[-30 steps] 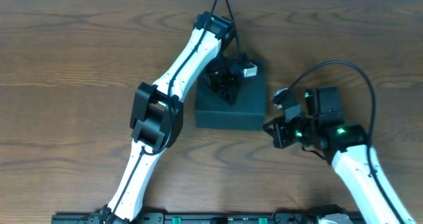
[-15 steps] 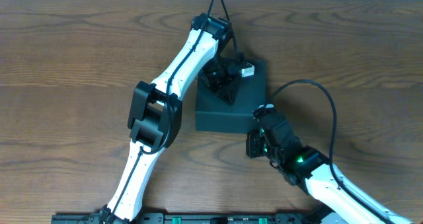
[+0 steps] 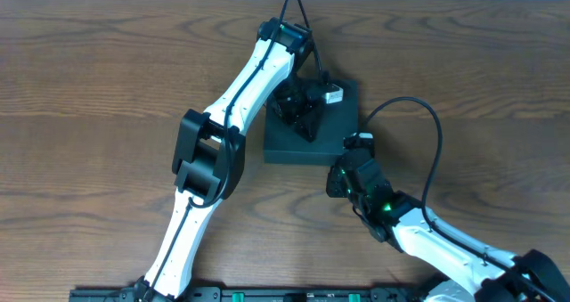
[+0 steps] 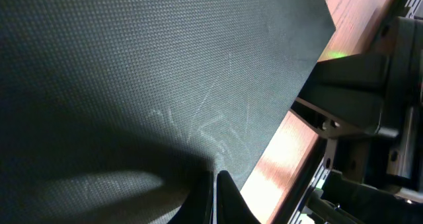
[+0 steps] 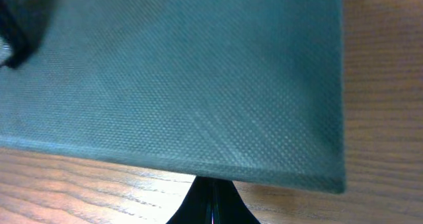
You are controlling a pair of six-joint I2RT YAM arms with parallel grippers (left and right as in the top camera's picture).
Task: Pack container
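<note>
The container is a dark teal-black square box with its lid shut, lying at the table's middle. Its textured top fills the left wrist view and the right wrist view. My left gripper is shut and its fingertips press down on the lid. My right gripper is shut, and its fingertips rest against the box's near edge by its front right corner. No snack packets show.
Brown wooden table all around the box. The left arm reaches in from the near left over the table. The right arm lies low at the near right with its cable looping above it.
My right arm has swung left and lowered, bringing its gripper from the box's right side to the box's front right corner. The left gripper stays on the lid.
</note>
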